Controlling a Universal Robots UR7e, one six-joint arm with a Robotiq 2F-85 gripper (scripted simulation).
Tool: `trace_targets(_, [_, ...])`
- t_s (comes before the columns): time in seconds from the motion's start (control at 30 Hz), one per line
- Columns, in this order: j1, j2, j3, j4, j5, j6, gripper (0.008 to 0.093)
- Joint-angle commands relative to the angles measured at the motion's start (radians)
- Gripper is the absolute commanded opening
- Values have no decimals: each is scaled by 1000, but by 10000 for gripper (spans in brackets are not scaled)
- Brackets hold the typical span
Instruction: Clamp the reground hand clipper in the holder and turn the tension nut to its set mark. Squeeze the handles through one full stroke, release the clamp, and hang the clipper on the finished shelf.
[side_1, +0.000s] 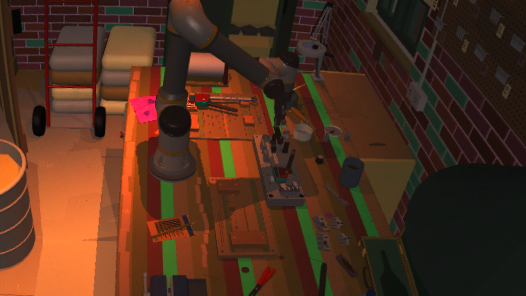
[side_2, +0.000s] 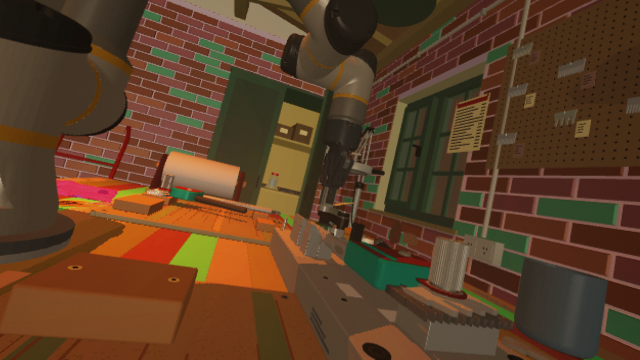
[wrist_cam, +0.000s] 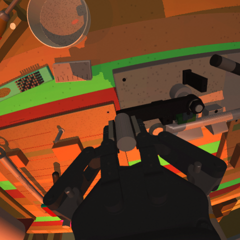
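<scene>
In the middle of the striped bench lies the grey holder (side_1: 280, 172) (wrist_cam: 160, 80), a long plate carrying the clipper. The clipper's dark body (wrist_cam: 162, 108) and silver knurled handle (wrist_cam: 207, 118) lie across the plate, with a hex nut (wrist_cam: 197, 108) at the body's end. A grey ribbed upright handle (wrist_cam: 125, 132) stands at the holder's far end. My gripper (side_1: 278, 131) (side_2: 334, 200) (wrist_cam: 125, 136) comes down from above at that end, closed on the ribbed handle.
A round metal dish (wrist_cam: 58, 22) (side_1: 303, 131) sits just beyond the holder, with a grey cup (side_1: 351, 171) (side_2: 560, 307) to its right. A wooden peg board (side_1: 225, 122) and a wooden tray (side_1: 245, 220) flank the holder. A comb plate (wrist_cam: 26, 81) lies nearby.
</scene>
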Motion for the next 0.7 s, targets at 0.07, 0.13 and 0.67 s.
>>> trace_targets(0.07, [0, 0, 0, -1, 0, 0, 160])
trace_targets(0.13, [0, 0, 0, -1, 0, 0, 120])
trace_targets(0.67, [0, 0, -1, 0, 0, 0, 80])
